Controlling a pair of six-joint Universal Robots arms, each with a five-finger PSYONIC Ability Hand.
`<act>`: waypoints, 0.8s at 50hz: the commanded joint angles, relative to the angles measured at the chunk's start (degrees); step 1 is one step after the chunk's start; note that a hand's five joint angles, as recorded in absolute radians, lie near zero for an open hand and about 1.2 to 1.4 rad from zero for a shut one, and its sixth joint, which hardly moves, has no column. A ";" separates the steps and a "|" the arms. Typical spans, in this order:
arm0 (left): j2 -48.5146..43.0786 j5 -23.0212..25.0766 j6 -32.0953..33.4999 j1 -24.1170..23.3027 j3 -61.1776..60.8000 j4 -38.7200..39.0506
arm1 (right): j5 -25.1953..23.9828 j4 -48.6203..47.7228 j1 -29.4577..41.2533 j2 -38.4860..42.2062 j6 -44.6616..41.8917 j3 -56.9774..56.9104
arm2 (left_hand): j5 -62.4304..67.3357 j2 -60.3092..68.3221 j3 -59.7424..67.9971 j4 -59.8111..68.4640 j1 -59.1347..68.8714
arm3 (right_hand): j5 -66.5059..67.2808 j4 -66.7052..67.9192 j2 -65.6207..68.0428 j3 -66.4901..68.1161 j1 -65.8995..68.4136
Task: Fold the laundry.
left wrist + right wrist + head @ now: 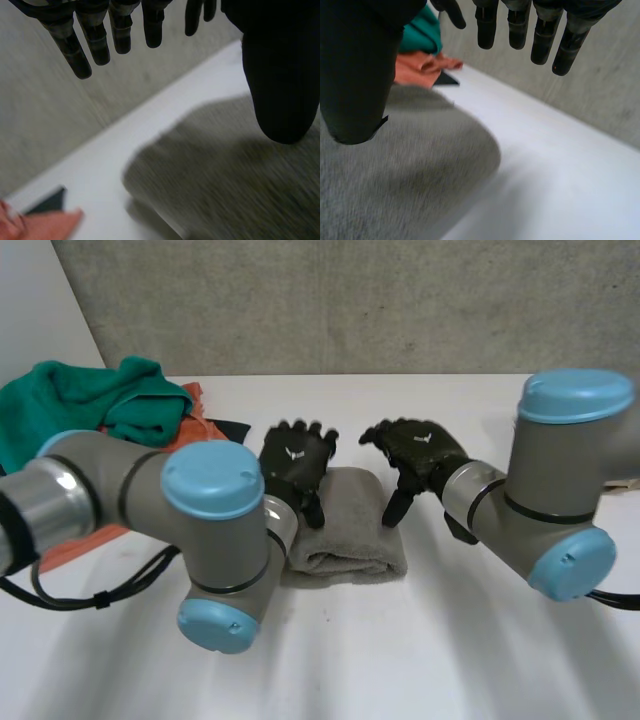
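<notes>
**Folded grey towel mid-table, both hands open above it**

The grey towel [345,527] lies folded into a thick oblong pad in the middle of the table [420,650], its long sides running from the near edge toward the far edge. Its far end is rounded and the layers show along its near end.

The left hand [293,462] hangs over the towel's far left corner. Its fingers [95,42] are relaxed and a little apart, well clear of the thumb [280,80], and hold nothing. In the head view the thumb reaches down over the towel's left part; whether it touches the cloth I cannot tell.

The right hand [420,452] is just off the towel's far right corner, and its thumb comes down beside the right edge. In the right wrist view its fingers [540,37] hang loose and spread, apart from the thumb [355,65], with nothing between them, and the towel's rounded corner lies under the palm.

Toward the table's far left corner lies a heap of other laundry: a green cloth [90,400] on top of an orange cloth [195,420], with a black piece [233,429] poking out on the side nearest the towel. The heap sits just a little apart from the towel.

A grey wall [350,300] stands behind the far edge.
</notes>
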 commanded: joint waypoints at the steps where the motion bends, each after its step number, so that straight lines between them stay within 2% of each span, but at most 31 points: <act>1: -5.70 -3.45 -0.86 0.50 4.62 -9.54 | -0.40 4.35 0.14 10.41 -1.41 -6.85 | 0.37 1.32 0.89 1.46 2.18 | -3.84 -3.24 -2.43 -1.93 -1.21; 5: -5.88 -5.22 1.59 0.76 4.36 -10.43 | -0.40 5.94 0.40 13.84 -4.21 -8.88 | 0.37 1.32 0.89 1.46 2.18 | -3.84 -3.24 -2.43 -1.93 -1.21; 11: -4.92 -5.66 8.45 0.76 3.83 -10.60 | 0.13 5.95 0.93 13.24 -8.80 -9.50 | 0.03 0.99 0.55 1.13 1.85 | -3.84 -3.24 -2.43 -1.93 -1.21; 17: -1.06 -4.52 10.13 0.24 3.92 -9.73 | -0.05 5.07 1.10 4.81 -9.59 -6.96 | -1.14 -0.19 -0.62 -0.05 0.67 | -3.84 -3.24 -2.43 -1.93 -1.21; 21: 3.95 -2.24 9.87 0.50 3.74 -7.97 | 0.04 -0.02 0.93 -1.87 -9.77 -0.82 | -1.82 -0.86 -1.30 -0.72 0.00 | -3.84 -3.24 -2.43 -1.93 -1.21; 25: 8.26 4.43 9.86 1.02 2.34 -6.74 | 0.13 -7.57 1.28 -7.58 -10.65 9.37 | -1.65 -0.70 -1.13 -0.56 0.16 | -3.84 -3.24 -2.43 -1.93 -1.21; 27: 11.25 9.26 9.87 2.34 0.85 -6.74 | 0.13 -11.88 1.37 -10.22 -10.91 15.70 | -1.15 -0.19 -0.63 -0.05 0.67 | -3.84 -3.24 -2.43 -1.93 -1.21; 29: 13.18 12.95 9.86 3.66 -0.21 -7.00 | 0.13 -14.43 1.45 -10.75 -11.35 19.57 | -1.15 -0.19 -0.63 -0.05 0.67 | -3.84 -3.24 -2.43 -1.93 -1.21; 30: 14.84 17.06 9.78 4.88 -1.35 -7.17 | 0.04 -16.71 1.54 -11.02 -11.87 23.25 | -1.15 -0.19 -0.63 -0.05 0.67 | -3.84 -3.24 -2.43 -1.93 -1.21; 34: 17.32 26.04 9.43 6.21 -3.28 -8.31 | -0.14 -23.47 3.99 -9.97 -14.15 29.77 | -0.81 0.15 -0.29 0.29 1.01 | -3.84 -3.24 -2.43 -1.93 -1.21; 38: 18.02 30.80 7.85 6.74 -3.29 -11.56 | 0.39 -30.77 7.77 -5.15 -16.44 31.02 | -0.31 0.65 0.21 0.79 1.51 | -3.84 -3.24 -2.43 -1.93 -1.21; 40: 18.02 31.51 7.32 7.09 -3.29 -12.36 | 0.74 -32.72 8.40 -3.12 -17.41 30.58 | -0.30 0.65 0.22 0.79 1.51 | -3.84 -3.24 -2.43 -1.93 -1.21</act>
